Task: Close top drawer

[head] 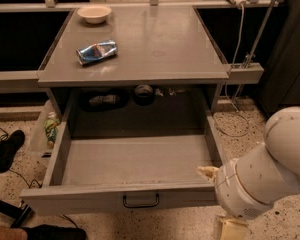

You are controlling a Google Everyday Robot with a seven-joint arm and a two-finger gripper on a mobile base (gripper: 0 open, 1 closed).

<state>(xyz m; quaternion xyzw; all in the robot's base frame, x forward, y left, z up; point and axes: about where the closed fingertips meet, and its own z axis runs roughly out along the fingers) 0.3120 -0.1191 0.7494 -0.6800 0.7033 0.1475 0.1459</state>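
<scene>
top drawer (pixel 135 160) pulled open, hand (pixel 231 229) low beside its right front, grip unclear

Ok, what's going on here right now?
The robot's arm is at the right front corner of the top drawer, which is pulled far out and not yet closed. The gripper hangs low at the bottom edge of the view, just past the right end of the drawer front, away from the handle. A bowl and a crushed can sit on the tabletop.
</scene>
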